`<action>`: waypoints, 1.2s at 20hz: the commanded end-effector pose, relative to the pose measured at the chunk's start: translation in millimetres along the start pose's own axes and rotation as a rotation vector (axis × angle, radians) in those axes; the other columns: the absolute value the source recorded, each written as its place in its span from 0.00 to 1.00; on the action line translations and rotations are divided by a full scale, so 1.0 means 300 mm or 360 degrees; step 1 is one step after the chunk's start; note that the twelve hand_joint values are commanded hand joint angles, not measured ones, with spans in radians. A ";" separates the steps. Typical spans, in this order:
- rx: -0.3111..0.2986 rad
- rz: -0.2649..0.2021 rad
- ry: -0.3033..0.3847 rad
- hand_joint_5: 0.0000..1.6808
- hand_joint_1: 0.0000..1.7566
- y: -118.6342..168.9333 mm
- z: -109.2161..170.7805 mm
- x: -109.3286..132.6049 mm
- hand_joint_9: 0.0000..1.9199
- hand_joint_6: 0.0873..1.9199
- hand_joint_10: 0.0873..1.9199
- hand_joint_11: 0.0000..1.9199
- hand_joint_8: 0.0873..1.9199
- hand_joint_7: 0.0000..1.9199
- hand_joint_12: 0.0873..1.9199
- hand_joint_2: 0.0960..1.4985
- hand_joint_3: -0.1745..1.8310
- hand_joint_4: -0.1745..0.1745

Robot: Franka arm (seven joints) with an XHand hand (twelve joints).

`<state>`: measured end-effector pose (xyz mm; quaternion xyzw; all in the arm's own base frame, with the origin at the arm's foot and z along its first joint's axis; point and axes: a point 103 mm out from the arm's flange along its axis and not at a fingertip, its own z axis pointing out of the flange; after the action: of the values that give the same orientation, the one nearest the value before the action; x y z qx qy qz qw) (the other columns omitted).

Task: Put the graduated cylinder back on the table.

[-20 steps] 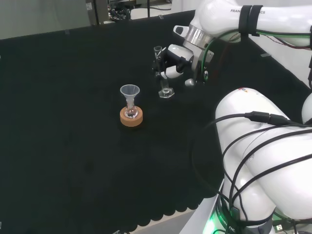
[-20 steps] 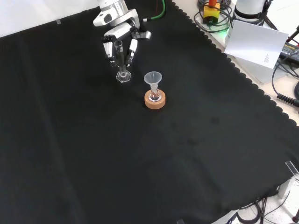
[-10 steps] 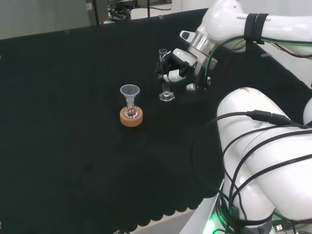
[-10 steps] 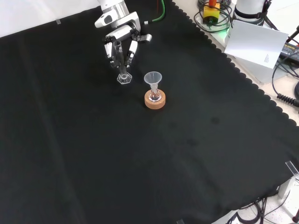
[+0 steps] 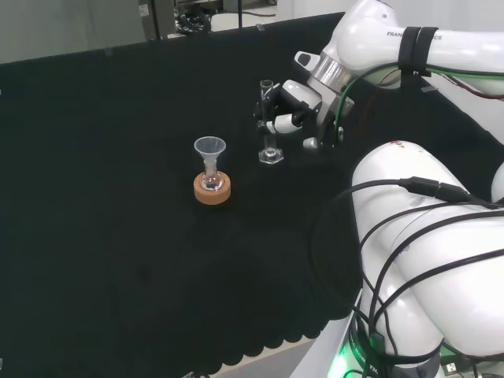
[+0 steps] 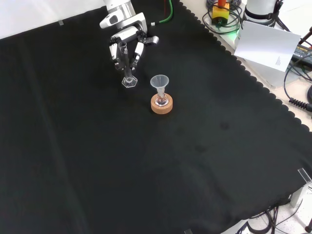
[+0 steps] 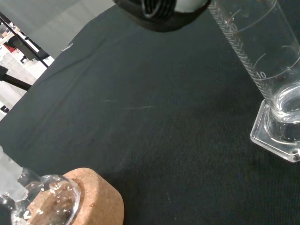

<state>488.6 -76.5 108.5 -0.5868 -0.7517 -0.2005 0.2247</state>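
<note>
Nearest in the front view is the cork ring point(image 6: 162, 105) on the black cloth of the tabletop point(image 6: 146, 170), carrying a small round flask point(image 6: 162, 102) with a clear funnel point(image 6: 159, 82) standing in its neck. From that stand, the graduated cylinder point(image 6: 127, 66) is at about ten o'clock in the front view, close by but apart from it. It stands upright, and its hexagonal foot point(image 6: 129, 82) looks set down flat on the cloth; my wrist view shows the foot point(image 7: 276, 136) resting on the fabric, with the cork ring point(image 7: 93, 197) near it. Farther back, my hand point(image 6: 127, 41) reaches down over the cylinder's upper part, fingers point(image 6: 138, 49) curled round the tube on both sides. In the head view my hand point(image 5: 290, 109) is at about two o'clock from the stand.
</note>
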 end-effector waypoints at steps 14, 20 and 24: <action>0.0011 -0.0001 -0.0019 0.69 0.74 0.004 0.021 -0.005 0.83 0.33 0.00 0.69 0.31 0.63 0.31 0.66 0.09 0.00; 0.0027 -0.0008 -0.0008 0.64 0.73 -0.003 0.016 -0.025 0.81 0.40 0.00 0.68 0.39 0.59 0.33 0.68 0.09 0.00; 0.0042 -0.0022 -0.0015 0.61 0.73 -0.003 0.014 -0.028 0.79 0.44 0.00 0.66 0.43 0.56 0.35 0.70 0.09 0.00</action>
<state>489.1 -79.9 100.6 -0.5830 -0.7562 -0.1924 0.2264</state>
